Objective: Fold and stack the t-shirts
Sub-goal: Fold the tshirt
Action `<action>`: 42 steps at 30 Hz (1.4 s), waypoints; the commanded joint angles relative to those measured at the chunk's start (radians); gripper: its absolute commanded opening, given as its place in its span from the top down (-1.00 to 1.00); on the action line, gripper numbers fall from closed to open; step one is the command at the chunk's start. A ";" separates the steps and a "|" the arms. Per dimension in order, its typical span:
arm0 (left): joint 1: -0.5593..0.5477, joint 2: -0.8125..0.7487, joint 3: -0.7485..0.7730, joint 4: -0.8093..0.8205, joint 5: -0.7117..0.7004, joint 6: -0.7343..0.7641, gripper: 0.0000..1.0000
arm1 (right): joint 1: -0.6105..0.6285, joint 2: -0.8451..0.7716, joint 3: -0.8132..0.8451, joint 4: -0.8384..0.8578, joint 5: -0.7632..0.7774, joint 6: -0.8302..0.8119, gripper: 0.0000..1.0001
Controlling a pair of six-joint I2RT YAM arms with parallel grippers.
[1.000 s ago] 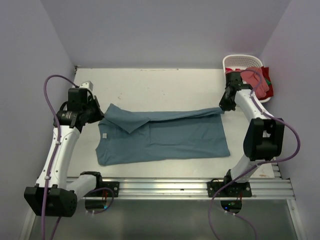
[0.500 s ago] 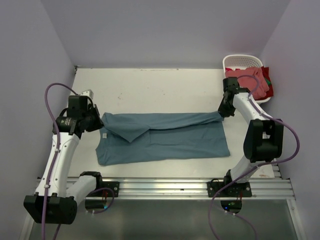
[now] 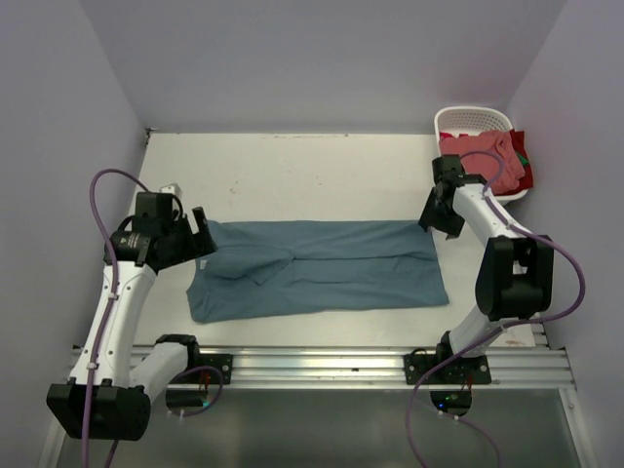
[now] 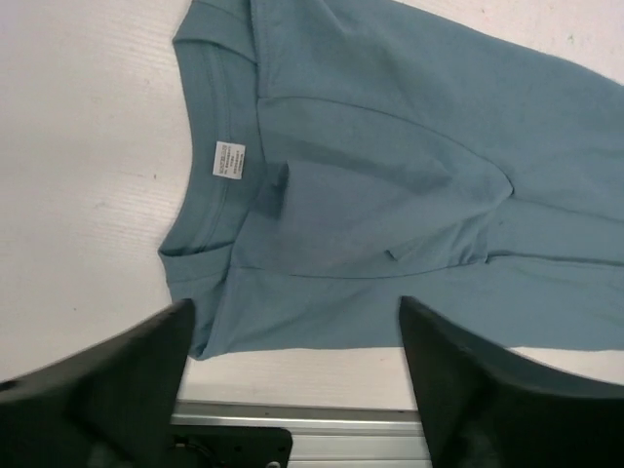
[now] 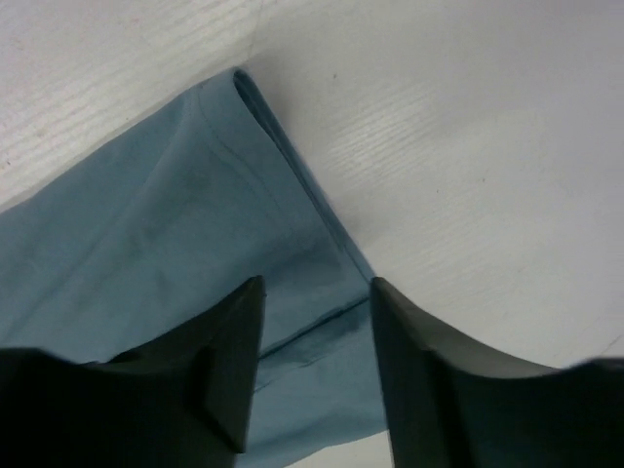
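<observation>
The teal-blue t-shirt [image 3: 322, 268] lies flat on the table, its far edge folded over toward the middle, collar to the left. Its white neck label [image 4: 229, 159] shows in the left wrist view. My left gripper [image 3: 202, 234] stands open just above the collar end of the teal shirt [image 4: 390, 195], with nothing between its fingers [image 4: 107, 390]. My right gripper [image 3: 433, 221] is open over the hem corner of the shirt [image 5: 146, 224], and its fingers [image 5: 210, 370] hold no cloth. A salmon pink-red t-shirt [image 3: 485, 154] hangs out of the basket.
The white slotted basket [image 3: 472, 119] stands at the back right corner of the table [image 3: 292, 166], with red cloth spilling over its right side. A metal rail [image 3: 322, 363] runs along the near edge. Walls close in on both sides.
Both grippers carried the shirt's far edge toward the near side, laid it down and opened, letting go. The fold now lies flat on the shirt.
</observation>
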 commanded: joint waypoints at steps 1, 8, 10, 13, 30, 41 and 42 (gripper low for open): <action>0.008 -0.007 0.002 -0.044 -0.042 -0.018 -1.00 | 0.008 -0.044 0.030 -0.058 0.046 0.003 -0.21; 0.008 -0.053 -0.024 0.129 0.003 -0.085 -1.00 | 0.024 -0.072 0.099 -0.034 -0.010 0.006 -0.36; 0.008 -0.027 -0.062 0.259 0.044 -0.098 -1.00 | 0.028 -0.023 0.122 0.006 -0.066 0.005 -0.11; 0.008 0.049 -0.124 0.394 0.078 -0.127 -1.00 | 0.041 0.052 0.170 0.017 -0.121 0.011 0.68; 0.005 0.536 -0.245 0.792 0.144 -0.159 0.89 | 0.125 0.233 0.084 0.087 -0.140 0.031 1.00; 0.006 0.795 -0.149 0.858 0.132 -0.237 1.00 | 0.166 0.267 -0.020 0.118 -0.121 0.035 1.00; 0.006 0.838 -0.119 0.858 0.132 -0.240 1.00 | 0.174 0.261 -0.043 0.119 -0.121 0.037 1.00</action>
